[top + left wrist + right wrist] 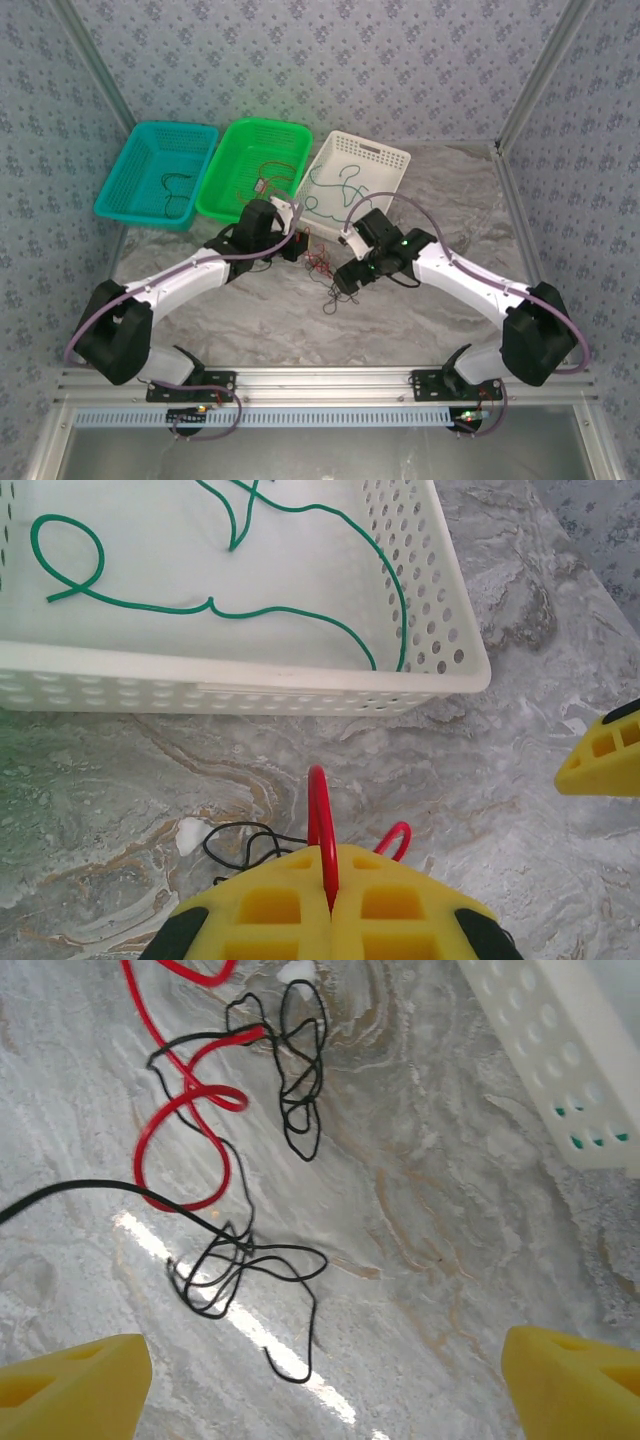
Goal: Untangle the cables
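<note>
The red cable [320,810] and black cable [232,1260] lie snarled on the counter [480,810] just before the white basket [250,685]. My left hand [331,900] is clenched on the red; my right hand [325,1385] hangs released over the black. I judge I'm parting these two; next, pinch black and draw away.

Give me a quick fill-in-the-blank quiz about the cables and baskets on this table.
1. The basket holding the green cable is ___.
2. The cable pinched by the shut left gripper is ___.
3. The right gripper hangs with its jaws ___ over the black cable lying on the table.
Missing words: white; red; open.
</note>
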`<state>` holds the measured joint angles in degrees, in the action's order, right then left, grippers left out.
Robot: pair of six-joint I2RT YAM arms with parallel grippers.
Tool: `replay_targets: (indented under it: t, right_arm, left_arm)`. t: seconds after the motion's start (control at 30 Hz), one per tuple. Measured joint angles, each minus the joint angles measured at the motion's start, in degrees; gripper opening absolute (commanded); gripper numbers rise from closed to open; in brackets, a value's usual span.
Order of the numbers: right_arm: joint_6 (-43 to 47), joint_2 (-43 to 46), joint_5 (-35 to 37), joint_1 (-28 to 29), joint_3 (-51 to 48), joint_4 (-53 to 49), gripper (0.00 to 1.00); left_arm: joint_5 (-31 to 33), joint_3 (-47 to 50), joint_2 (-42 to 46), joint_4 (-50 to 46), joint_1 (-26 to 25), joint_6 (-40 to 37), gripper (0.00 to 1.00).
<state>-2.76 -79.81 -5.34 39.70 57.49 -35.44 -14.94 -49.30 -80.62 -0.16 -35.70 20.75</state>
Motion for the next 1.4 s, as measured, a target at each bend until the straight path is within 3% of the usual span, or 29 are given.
replay_targets:
  t: [0.2, 0.43, 0.63, 0.83, 1.1, 1.23, 1.4]
  right_arm:
    - [-5.51, 2.03, 8.17, -2.45, -1.84, 0.59, 0.93]
    - [-8.63, 4.81, 7.32, -3.15, -2.99, 4.31, 0.94]
    - [-15.58, 10.16, 13.97, -4.42, -5.31, 7.43, 0.95]
    - [-9.88, 15.08, 6.84, -6.36, -5.57, 7.93, 0.93]
    - [-5.29, 10.32, 2.08, -6.14, -5.25, 3.48, 0.93]
    - [-5.22, 7.63, 3.21, -6.12, -4.46, 2.23, 0.92]
    - [-4.81, -2.12, 5.77, -5.73, -1.49, -3.54, 0.92]
  left_arm:
    - [0.00, 0.00, 0.37, -0.02, 0.09, 0.35, 0.00]
    - [-0.28, 0.00, 0.35, -0.04, 0.09, 0.39, 0.00]
    - [2.27, 0.61, -0.20, 0.00, 0.09, 2.29, 0.00]
    - [6.58, 6.21, 0.87, 0.33, 2.43, 6.03, 0.00]
    - [6.51, 7.04, 4.63, -0.70, 4.39, 7.80, 0.00]
    - [7.63, 5.73, 7.48, -1.53, 6.71, 10.23, 0.00]
    - [10.38, 4.02, 9.92, -5.20, 10.29, 14.40, 0.00]
